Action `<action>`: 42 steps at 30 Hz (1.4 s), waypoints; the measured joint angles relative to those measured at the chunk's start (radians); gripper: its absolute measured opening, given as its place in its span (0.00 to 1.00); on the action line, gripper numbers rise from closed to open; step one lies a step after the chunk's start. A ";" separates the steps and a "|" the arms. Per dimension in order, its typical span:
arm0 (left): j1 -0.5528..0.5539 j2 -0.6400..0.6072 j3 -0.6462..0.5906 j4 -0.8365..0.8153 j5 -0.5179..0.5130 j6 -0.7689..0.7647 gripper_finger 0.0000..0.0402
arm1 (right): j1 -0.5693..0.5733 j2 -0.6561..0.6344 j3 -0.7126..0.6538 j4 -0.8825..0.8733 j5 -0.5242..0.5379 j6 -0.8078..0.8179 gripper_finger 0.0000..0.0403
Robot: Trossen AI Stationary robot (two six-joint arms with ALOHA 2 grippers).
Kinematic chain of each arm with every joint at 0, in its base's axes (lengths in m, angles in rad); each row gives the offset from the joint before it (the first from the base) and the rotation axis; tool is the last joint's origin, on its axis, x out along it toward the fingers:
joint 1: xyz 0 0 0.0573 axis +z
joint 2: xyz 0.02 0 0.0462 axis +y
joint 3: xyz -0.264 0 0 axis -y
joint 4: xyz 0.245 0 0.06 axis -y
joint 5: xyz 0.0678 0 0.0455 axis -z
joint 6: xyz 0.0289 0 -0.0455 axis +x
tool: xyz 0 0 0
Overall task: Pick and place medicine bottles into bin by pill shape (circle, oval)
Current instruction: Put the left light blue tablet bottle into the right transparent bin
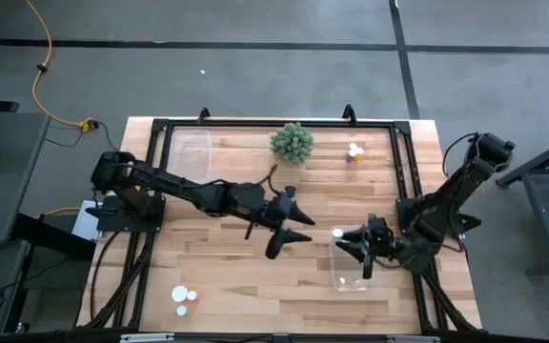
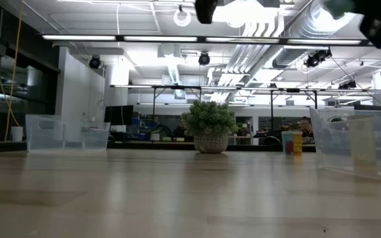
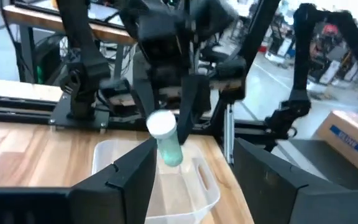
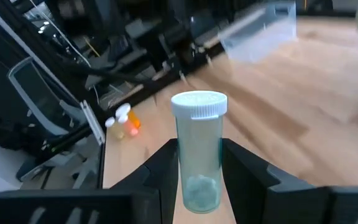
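My right gripper (image 1: 353, 246) is shut on a medicine bottle (image 4: 197, 155) with a white cap and a pale green see-through body, above the clear bin (image 1: 358, 278) at the near right. My left gripper (image 1: 299, 229) is open and empty at mid table, just left of that bin, its fingers pointing at the held bottle (image 3: 166, 142). More bottles with white caps and orange bodies stand upright on the table at the far right (image 1: 355, 152) and the near left (image 1: 185, 297). My right gripper pinches the bottle's body (image 4: 197, 180) between its two fingers, on its lower half. The bottle stands roughly upright across the fingers, and its capped end (image 4: 199, 104) points up. It is lifted clear, tilted, over the bin (image 3: 207, 193).
A second clear bin (image 1: 191, 143) stands at the far left. A spiky green plant ball in a pot (image 1: 293, 143) stands at the far middle. A black frame (image 1: 403, 162) runs around the table's edges. Bare wood lies between the arms and the near edge.
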 joint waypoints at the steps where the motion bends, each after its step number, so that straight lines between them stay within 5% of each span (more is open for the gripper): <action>1: 0.000 0.017 0.014 -0.001 0.013 0.010 0.49 | -0.018 -0.003 0.000 0.026 -0.007 -0.042 0.26; 11: 0.021 0.118 0.121 -0.022 -0.030 -0.002 0.52 | -0.137 -0.006 0.000 0.165 -0.207 -0.236 0.26; 23: 0.040 0.118 0.129 -0.066 0.043 -0.022 0.57 | -0.140 -0.006 0.000 0.196 -0.170 -0.290 0.26; 30: 0.038 0.106 0.128 -0.231 0.076 -0.036 0.57 | -0.140 -0.006 0.000 0.346 -0.148 -0.433 0.26; 42: 0.044 0.103 0.129 -0.065 0.091 -0.094 0.57 | -0.174 -0.006 0.000 0.392 -0.132 -0.472 0.26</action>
